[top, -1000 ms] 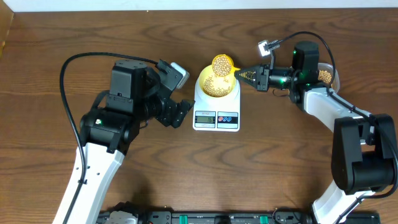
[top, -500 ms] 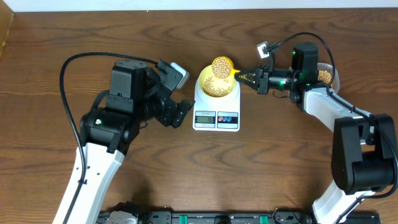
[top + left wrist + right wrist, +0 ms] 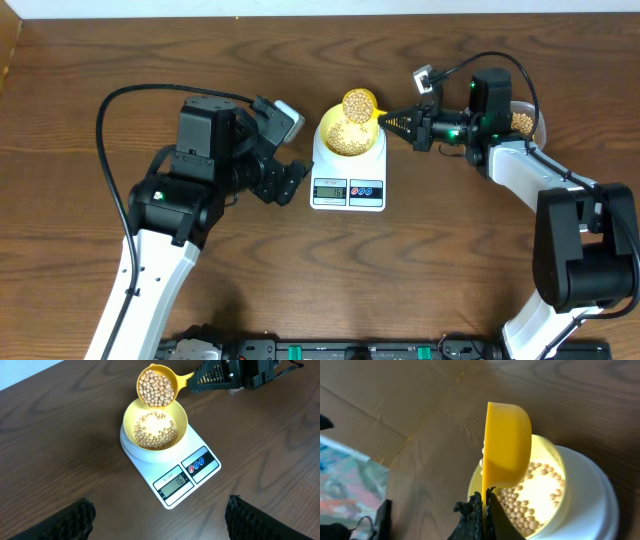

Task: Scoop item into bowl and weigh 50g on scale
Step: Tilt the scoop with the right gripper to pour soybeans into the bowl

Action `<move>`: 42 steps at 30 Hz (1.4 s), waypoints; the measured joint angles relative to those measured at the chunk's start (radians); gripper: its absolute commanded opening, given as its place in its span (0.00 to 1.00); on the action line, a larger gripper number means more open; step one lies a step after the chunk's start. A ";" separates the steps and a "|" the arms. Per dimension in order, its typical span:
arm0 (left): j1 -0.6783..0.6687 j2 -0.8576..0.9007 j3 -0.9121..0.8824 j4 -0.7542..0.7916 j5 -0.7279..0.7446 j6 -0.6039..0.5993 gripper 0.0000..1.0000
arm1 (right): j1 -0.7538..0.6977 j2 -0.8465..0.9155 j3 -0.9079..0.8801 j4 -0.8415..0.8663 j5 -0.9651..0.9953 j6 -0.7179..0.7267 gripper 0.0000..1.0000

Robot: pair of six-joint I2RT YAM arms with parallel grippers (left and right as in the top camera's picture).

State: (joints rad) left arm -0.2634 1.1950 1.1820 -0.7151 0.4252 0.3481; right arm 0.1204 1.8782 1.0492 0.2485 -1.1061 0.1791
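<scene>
A pale yellow bowl (image 3: 349, 139) with a layer of tan beans (image 3: 155, 432) stands on the white scale (image 3: 348, 185). The display (image 3: 173, 482) reads 16. My right gripper (image 3: 403, 123) is shut on the handle of a bright yellow scoop (image 3: 358, 103) full of beans, tilted over the bowl's far rim. In the right wrist view the scoop (image 3: 506, 445) is on edge above the bowl (image 3: 545, 485), with the jaws (image 3: 485, 505) clamped on its handle. My left gripper (image 3: 159, 515) is open and empty, above the table left of the scale.
A clear tub of beans (image 3: 524, 122) stands at the far right behind my right arm. My left arm (image 3: 200, 180) hovers left of the scale. Bare wooden table lies round the scale.
The scoop has tilted slightly further over the bowl's far rim. My left arm has not moved.
</scene>
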 measured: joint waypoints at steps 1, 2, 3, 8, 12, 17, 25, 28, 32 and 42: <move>0.000 0.000 0.000 0.000 0.000 0.000 0.85 | 0.000 0.000 0.000 0.000 0.009 -0.002 0.02; 0.000 0.000 0.000 0.000 0.000 0.000 0.85 | 0.000 0.000 0.000 0.000 0.018 -0.005 0.02; 0.000 0.000 0.000 0.000 0.000 0.000 0.85 | 0.000 0.000 0.000 0.000 0.024 -0.009 0.02; 0.000 0.000 0.000 0.000 0.000 0.000 0.85 | 0.000 0.000 0.000 0.000 0.032 -0.024 0.01; 0.000 0.000 0.000 0.000 0.000 0.000 0.85 | 0.000 0.000 0.000 -0.002 0.034 -0.029 0.01; 0.000 0.000 0.000 0.000 0.000 0.000 0.86 | 0.000 0.000 0.000 -0.008 0.034 -0.031 0.01; 0.000 0.000 0.000 0.000 0.000 0.000 0.86 | 0.000 0.000 0.000 -0.008 0.034 -0.031 0.01; 0.000 0.000 0.000 0.000 0.000 0.000 0.85 | 0.000 0.000 0.000 -0.008 0.034 -0.038 0.01; 0.000 0.000 0.000 0.000 0.000 0.000 0.86 | 0.000 0.000 0.000 -0.008 0.034 -0.067 0.01; 0.000 0.000 0.000 0.000 0.000 0.000 0.85 | 0.000 0.000 0.000 -0.008 0.035 -0.114 0.01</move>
State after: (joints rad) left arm -0.2634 1.1950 1.1820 -0.7151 0.4252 0.3481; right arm 0.1204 1.8782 1.0492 0.2409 -1.0714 0.0650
